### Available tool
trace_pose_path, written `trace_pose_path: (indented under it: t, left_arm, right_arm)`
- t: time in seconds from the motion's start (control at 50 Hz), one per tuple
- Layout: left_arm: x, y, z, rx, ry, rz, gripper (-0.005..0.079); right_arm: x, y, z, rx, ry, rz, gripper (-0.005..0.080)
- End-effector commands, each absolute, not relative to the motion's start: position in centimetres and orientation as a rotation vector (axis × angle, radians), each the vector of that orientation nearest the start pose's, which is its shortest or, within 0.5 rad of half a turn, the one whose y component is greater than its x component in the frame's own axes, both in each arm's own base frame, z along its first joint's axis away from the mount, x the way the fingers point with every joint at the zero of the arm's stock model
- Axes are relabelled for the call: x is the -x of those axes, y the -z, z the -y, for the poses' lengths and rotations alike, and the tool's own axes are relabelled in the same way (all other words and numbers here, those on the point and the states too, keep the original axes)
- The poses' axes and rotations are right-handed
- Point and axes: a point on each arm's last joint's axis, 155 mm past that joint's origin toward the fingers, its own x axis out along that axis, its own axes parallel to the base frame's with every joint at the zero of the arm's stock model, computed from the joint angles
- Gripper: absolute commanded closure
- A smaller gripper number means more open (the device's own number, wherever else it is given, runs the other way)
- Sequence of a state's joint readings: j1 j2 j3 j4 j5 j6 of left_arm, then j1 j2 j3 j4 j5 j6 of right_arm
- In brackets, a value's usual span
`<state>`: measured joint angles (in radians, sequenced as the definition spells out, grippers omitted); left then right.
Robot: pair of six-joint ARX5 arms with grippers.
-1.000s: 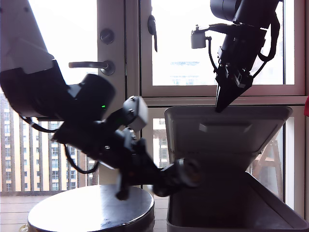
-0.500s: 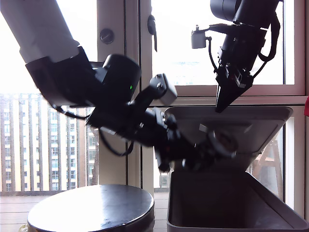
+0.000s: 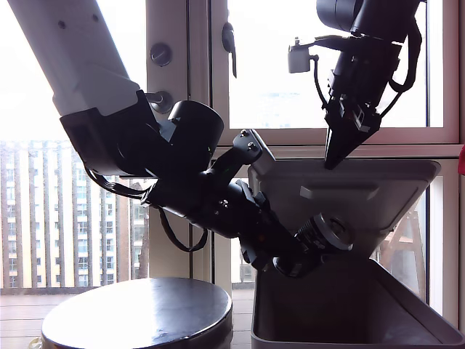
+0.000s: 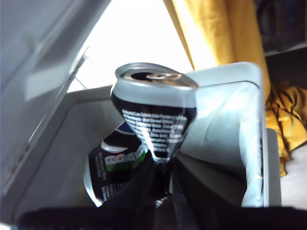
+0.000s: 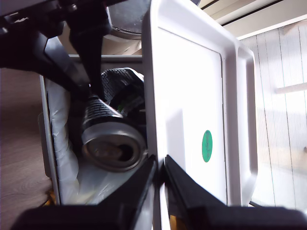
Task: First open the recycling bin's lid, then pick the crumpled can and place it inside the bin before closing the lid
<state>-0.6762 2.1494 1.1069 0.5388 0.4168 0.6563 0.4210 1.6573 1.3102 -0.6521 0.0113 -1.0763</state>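
The grey recycling bin (image 3: 349, 313) stands at the exterior view's lower right with its lid (image 3: 349, 193) raised and tilted back. My second gripper (image 3: 330, 156) comes down from above and is shut on the lid's upper edge (image 5: 192, 96); the lid's green dot (image 5: 206, 146) shows beside it. My first gripper (image 3: 309, 254) is shut on the crumpled can (image 3: 330, 231) and holds it just over the bin's opening, under the raised lid. The first wrist view has the dented dark can (image 4: 153, 120) at my first gripper (image 4: 156, 177), with the bin's grey inner wall (image 4: 62, 153) behind it.
A round dark glossy table (image 3: 138, 313) stands at the exterior view's lower left, close to the bin. Behind are window frames and a door handle (image 3: 156, 98). Yellow cloth (image 4: 216, 43) hangs past the bin's far side in the first wrist view.
My first arm has carried the can up off the round table and toward the exterior view's right, to above the bin's opening. My second gripper and the lid have stayed put.
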Motion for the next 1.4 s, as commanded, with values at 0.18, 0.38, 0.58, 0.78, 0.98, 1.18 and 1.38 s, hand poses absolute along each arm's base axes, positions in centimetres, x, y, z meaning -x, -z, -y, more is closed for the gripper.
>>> trace_pose_path:
  t: [0.18, 0.38, 0.58, 0.78, 0.98, 1.18, 1.38]
  left_arm:
    - [-37.0, 0.0, 39.6, -0.598, 1.214, -0.283, 0.0766]
    - [-37.5, 0.2, 39.3, -0.612, 1.181, -0.289, 0.042]
    - [-37.8, 0.2, 39.1, -0.62, 1.163, -0.291, 0.0262]
    - [-38.0, 0.2, 38.8, -0.628, 1.146, -0.307, 0.0289]
    - [-37.9, -0.8, 37.4, -0.652, 1.114, -0.375, 0.043]
    - [-37.4, -1.1, 34.2, -0.683, 1.074, -0.52, 0.0773]
    - [-38.5, -1.8, 28.8, -0.745, 0.917, -0.662, 0.0763]
  right_arm:
    - [-40.0, -14.5, -18.2, 1.18, -0.86, -0.64, 0.0765]
    - [-40.0, -14.5, -18.2, 1.18, -0.861, -0.642, 0.0765]
    - [-40.0, -14.5, -18.2, 1.18, -0.861, -0.641, 0.0765]
    - [-40.0, -14.5, -18.2, 1.18, -0.861, -0.641, 0.0765]
    - [-40.0, -14.5, -18.2, 1.18, -0.86, -0.64, 0.0765]
    - [-40.0, -14.5, -18.2, 1.18, -0.86, -0.639, 0.0765]
    - [-40.0, -14.5, -18.2, 1.179, -0.86, -0.64, 0.0765]
